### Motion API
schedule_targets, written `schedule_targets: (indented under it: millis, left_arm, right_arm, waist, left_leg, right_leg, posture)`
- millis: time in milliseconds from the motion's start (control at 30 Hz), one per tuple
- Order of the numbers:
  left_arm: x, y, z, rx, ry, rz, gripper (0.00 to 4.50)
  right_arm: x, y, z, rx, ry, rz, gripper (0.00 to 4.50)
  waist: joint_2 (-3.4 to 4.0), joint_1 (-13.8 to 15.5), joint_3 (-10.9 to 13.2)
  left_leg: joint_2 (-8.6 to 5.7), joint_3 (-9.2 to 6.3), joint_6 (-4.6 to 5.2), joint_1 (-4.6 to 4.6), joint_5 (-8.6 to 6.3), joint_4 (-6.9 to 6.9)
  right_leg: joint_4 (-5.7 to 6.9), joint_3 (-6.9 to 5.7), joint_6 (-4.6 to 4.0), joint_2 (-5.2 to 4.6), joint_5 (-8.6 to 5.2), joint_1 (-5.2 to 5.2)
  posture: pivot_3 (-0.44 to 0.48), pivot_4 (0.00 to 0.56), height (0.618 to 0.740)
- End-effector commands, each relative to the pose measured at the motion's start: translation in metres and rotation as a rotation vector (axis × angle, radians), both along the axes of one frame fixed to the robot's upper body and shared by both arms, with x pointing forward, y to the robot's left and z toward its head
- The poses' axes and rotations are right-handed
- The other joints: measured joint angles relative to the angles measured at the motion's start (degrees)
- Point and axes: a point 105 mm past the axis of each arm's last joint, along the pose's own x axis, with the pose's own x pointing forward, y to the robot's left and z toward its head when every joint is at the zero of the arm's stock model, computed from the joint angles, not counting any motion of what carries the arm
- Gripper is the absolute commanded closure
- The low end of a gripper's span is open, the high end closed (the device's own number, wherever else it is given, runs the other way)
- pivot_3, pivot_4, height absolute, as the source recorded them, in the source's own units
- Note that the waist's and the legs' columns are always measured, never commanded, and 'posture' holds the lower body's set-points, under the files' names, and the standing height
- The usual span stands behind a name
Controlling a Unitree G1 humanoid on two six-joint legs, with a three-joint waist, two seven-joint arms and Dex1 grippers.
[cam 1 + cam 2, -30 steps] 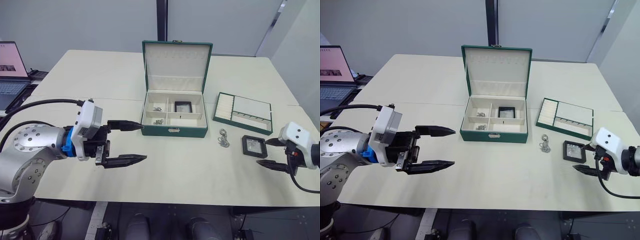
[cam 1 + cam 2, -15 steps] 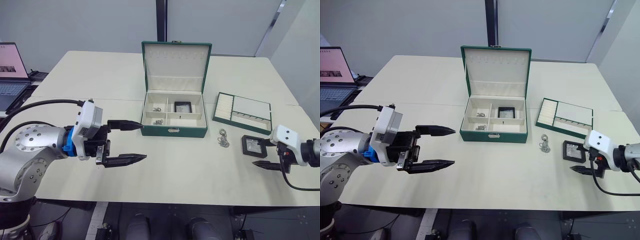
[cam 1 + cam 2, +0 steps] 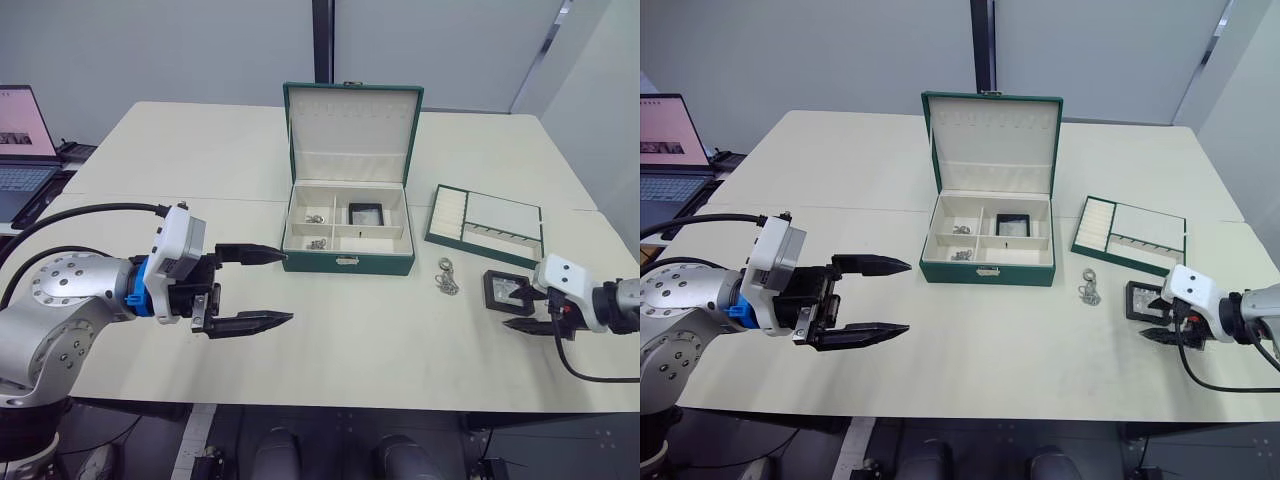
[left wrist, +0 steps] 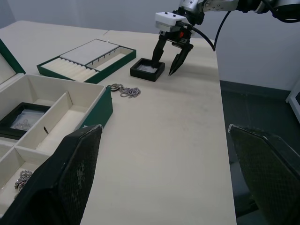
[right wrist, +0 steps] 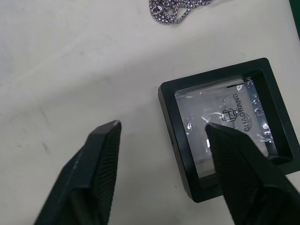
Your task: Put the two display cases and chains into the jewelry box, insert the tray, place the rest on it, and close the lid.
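Observation:
The jewelry box (image 3: pixel 348 262) stands open mid-table, its lid (image 3: pixel 350 125) upright. Inside lie one display case (image 3: pixel 366 213) and two chains (image 3: pixel 316 218) in the left compartments. The second display case (image 3: pixel 503 291) lies on the table at the right. My right gripper (image 3: pixel 513 310) is open and straddles its near edge: one finger (image 5: pixel 234 159) is over the glassy centre, the other (image 5: pixel 96 164) over bare table. A loose silver chain cluster (image 3: pixel 446 277) lies between box and case. The tray (image 3: pixel 486 226) sits to the right of the box. My left gripper (image 3: pixel 288 285) hovers open, left of the box's front.
A laptop (image 3: pixel 20 140) stands beyond the table's left edge. The display case (image 4: pixel 147 69) sits well in from the table's right edge, with the chain cluster (image 4: pixel 124 90) just beside it. Bare tabletop spreads in front of the box.
My right gripper has moved left toward the display case on the table and now straddles its edge. The left arm has barely shifted.

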Motion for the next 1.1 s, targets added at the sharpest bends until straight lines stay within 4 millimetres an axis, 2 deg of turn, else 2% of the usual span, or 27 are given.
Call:
schedule_targets:
  millis: [33,67,300,700,1000,1100]
  left_arm:
    - [-0.004,-0.001,0.006,0.006,-0.038,-0.014,0.0]
    - [-0.004,-0.001,0.006,0.006,-0.039,-0.013,0.0]
    - [-0.004,-0.001,0.006,0.005,-0.038,-0.011,0.0]
    - [-0.005,-0.002,0.005,0.001,-0.04,-0.006,0.0]
    - [-0.003,0.01,0.005,-0.03,-0.007,0.043,0.0]
    - [0.0,0.016,0.002,-0.033,0.001,0.074,0.0]
  right_arm:
    - [0.004,0.001,0.008,-0.008,-0.033,0.015,2.53]
    - [0.004,0.001,0.007,-0.009,-0.031,0.014,2.89]
    - [0.008,0.0,0.001,-0.024,-0.025,0.005,4.49]
    - [0.011,0.002,0.007,-0.023,-0.032,-0.005,4.49]
    - [0.003,0.022,0.041,0.023,-0.054,0.021,4.49]
    - [-0.002,0.04,0.057,0.042,-0.065,0.081,4.49]
  waist:
    - [0.0,0.0,0.0]
    - [0.0,0.0,0.0]
    - [0.01,0.0,0.0]
    - [0.01,0.0,0.0]
    - [0.12,0.0,0.1]
    - [0.12,0.0,0.1]
  left_leg:
    - [0.0,0.0,0.0,0.0,0.0,0.0]
    - [0.0,-0.01,0.0,0.0,0.0,0.0]
    - [0.0,0.0,-0.03,0.01,0.02,0.01]
    - [0.01,-0.01,-0.03,0.04,0.02,0.01]
    - [0.01,0.0,-0.03,0.04,0.01,0.0]
    - [0.0,-0.01,0.01,0.03,-0.01,0.0]
  right_leg:
    - [0.0,0.0,0.0,0.0,0.0,0.0]
    - [0.0,-0.01,0.0,0.0,0.0,0.0]
    - [0.01,0.0,0.0,0.0,0.0,0.01]
    - [0.01,-0.01,0.0,0.0,0.0,0.05]
    - [0.02,0.0,0.0,0.0,0.0,0.04]
    - [0.02,-0.01,0.0,0.0,0.0,0.04]
  posture:
    - [0.0,0.15,0.74]
    - [0.0,0.15,0.74]
    - [0.0,0.15,0.74]
    - [0.0,0.15,0.74]
    - [0.0,0.15,0.74]
    - [0.0,0.15,0.74]
